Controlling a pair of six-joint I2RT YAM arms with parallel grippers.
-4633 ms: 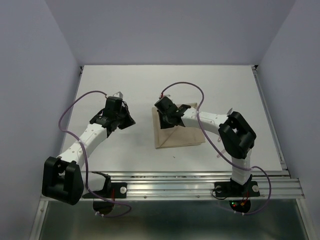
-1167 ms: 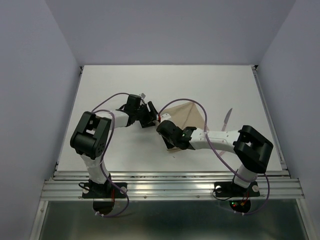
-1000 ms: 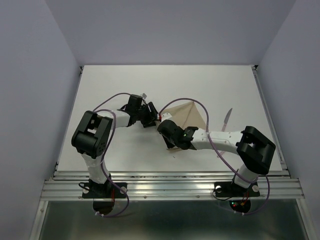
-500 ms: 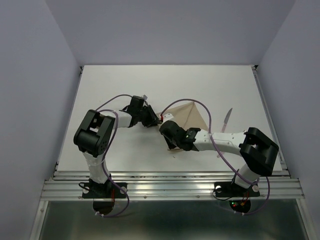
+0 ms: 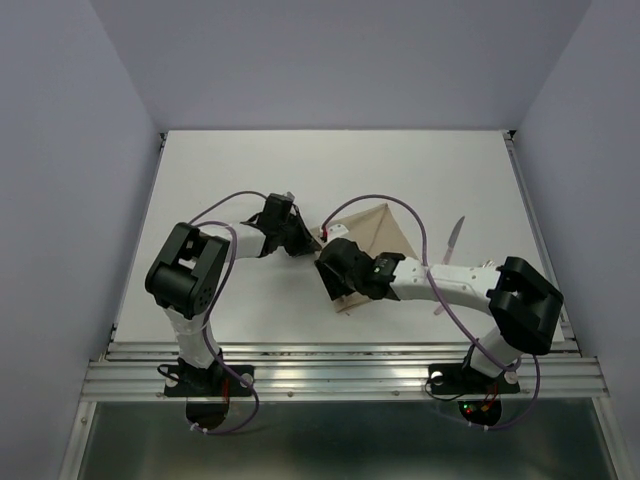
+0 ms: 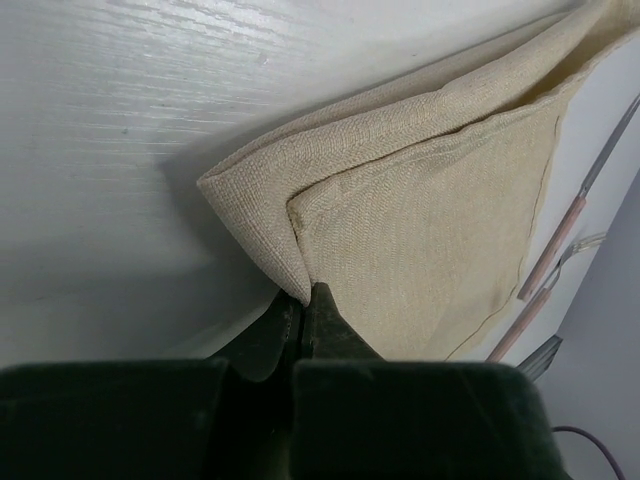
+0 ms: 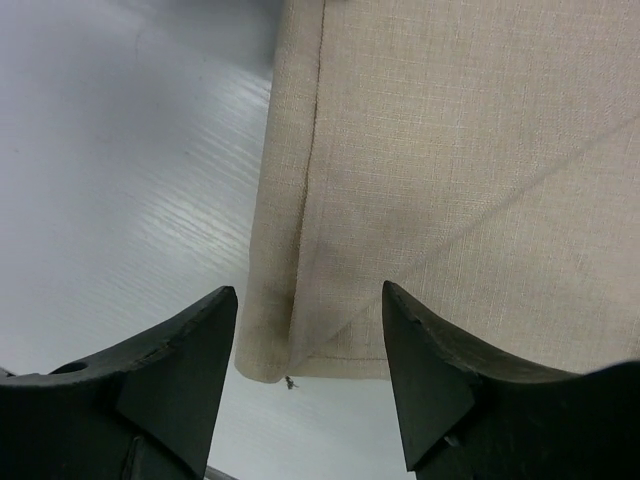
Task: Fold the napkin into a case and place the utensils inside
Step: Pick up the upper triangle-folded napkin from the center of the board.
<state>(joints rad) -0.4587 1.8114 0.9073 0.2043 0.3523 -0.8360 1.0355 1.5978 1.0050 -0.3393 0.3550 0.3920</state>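
A white table (image 5: 250,165) with a fine streaked surface has pale lilac walls (image 5: 340,60) on three sides. Along its near edge lies a grooved metal rail (image 5: 340,372).

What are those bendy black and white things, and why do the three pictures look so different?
They are two robot arms bolted to a white table. One picture looks down from above. The other two come from small cameras on each arm's wrist, so they show things very close up. On the table lies a beige napkin, partly folded, with pink-handled utensils beside it. The pinching part at each arm's tip is called an end effector. The left end effector is shut, pinching the napkin's edge. The right end effector is open just above a corner of the napkin, holding nothing.
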